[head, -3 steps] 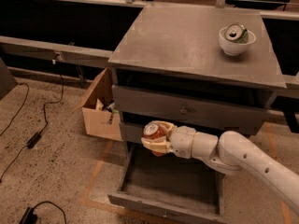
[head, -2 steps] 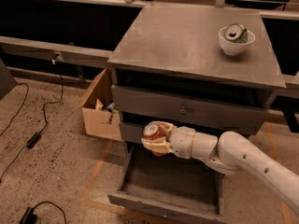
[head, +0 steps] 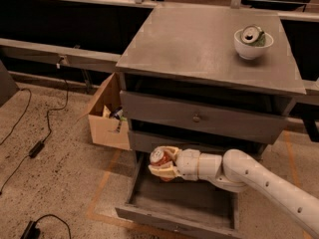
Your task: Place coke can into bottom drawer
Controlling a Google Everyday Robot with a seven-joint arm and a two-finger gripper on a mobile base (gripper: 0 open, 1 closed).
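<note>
A grey metal cabinet [head: 199, 54] is standing on a speckled floor [head: 65, 183] that is carrying orange tape lines [head: 105, 183], with a dark shelf bay running behind it along the far wall. On its flat top, toward the far right corner, a white bowl [head: 253, 48] is sitting with 1 green-and-silver can [head: 252, 34] lying tilted inside it. To the left of the cabinet an open cardboard box [head: 103, 121] is leaning against its side, and a black cable [head: 20, 118] is trailing over the floor to a small power brick [head: 36, 149]. Below the drawer with the round knob [head: 197, 117], the bottom drawer [head: 174, 219] is standing pulled out toward the near side. The white arm [head: 264, 180] is reaching in from the right, and its gripper [head: 161, 164] is hovering over the far left part of that open tray, its fingers clasping the coke can [head: 159, 157], which is showing only its red body and silver top. The can's lower half is hiding behind the fingers, the arm's base is cut off at the right edge, and the box's contents are too dim to name.
</note>
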